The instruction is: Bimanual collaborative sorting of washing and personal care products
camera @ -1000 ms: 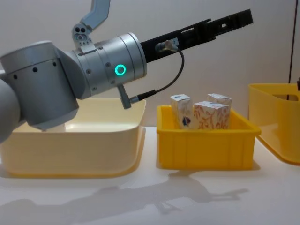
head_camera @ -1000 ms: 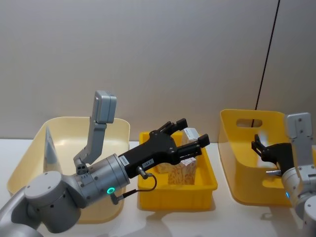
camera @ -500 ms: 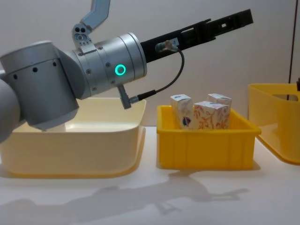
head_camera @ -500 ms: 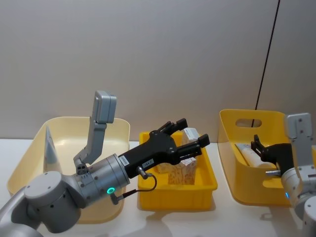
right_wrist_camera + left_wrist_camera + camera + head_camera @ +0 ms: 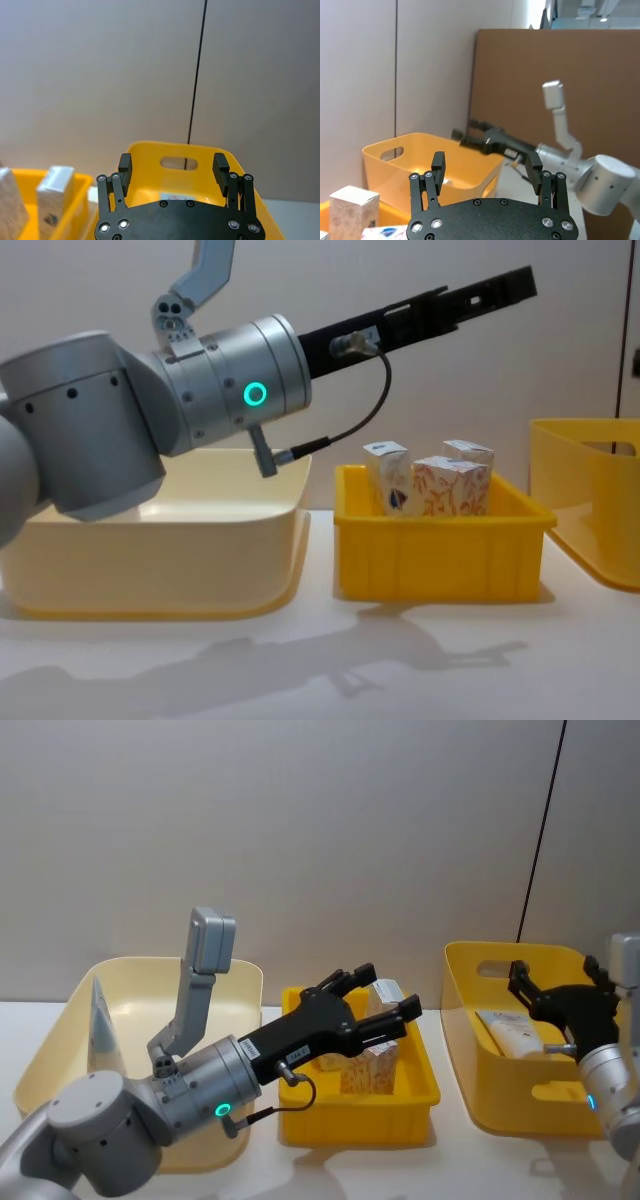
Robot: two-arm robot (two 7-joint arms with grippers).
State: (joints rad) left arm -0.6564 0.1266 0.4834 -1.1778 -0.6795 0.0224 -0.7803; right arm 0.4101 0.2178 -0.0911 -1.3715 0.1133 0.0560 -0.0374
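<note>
Two tools gape empty: left tool (image 5: 388, 988) poised over the cartons (image 5: 362, 1070), probably to pick; right tool (image 5: 553, 970) above the tube (image 5: 510, 1030) in its yellow bin (image 5: 490, 1092).

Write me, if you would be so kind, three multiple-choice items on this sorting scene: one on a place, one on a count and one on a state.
1. Where do the cartons stand?
A. on the floor
B. in the small yellow tray
C. stacked on a shelf

2. How many cartons does the chest view show?
A. one
B. two
C. three

3. In what state is the right end effector?
A. open, above the deep yellow bin
B. shut on a carton
C. shut on a tube

Answers:
1. B, since the chest view shows them upright inside the tray's walls.
2. C, since three carton tops rise above the tray's rim there.
3. A, since its fingers stand wide apart with nothing between them, over the bin.
</note>
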